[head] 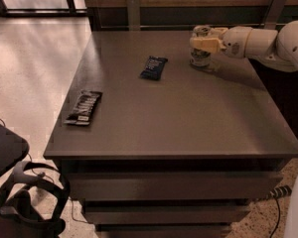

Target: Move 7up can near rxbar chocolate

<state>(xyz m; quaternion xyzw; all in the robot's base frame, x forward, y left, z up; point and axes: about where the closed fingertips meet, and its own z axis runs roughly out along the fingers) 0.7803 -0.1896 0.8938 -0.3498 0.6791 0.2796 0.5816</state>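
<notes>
The 7up can (200, 58) stands upright at the back right of the table. My gripper (203, 42) reaches in from the right at the can's upper half, with a pale yellow finger (206, 43) across its front and the jaws closed around it. The can's base is at the table surface. The rxbar chocolate (83, 107), a long black wrapper with white lettering, lies near the table's left edge, far from the can.
A shorter dark navy-blue wrapper (153, 67) lies on the grey table (188, 128) between the can and the rxbar. A wall with two upright posts runs behind the table. Black gear and cables sit on the floor at the lower left.
</notes>
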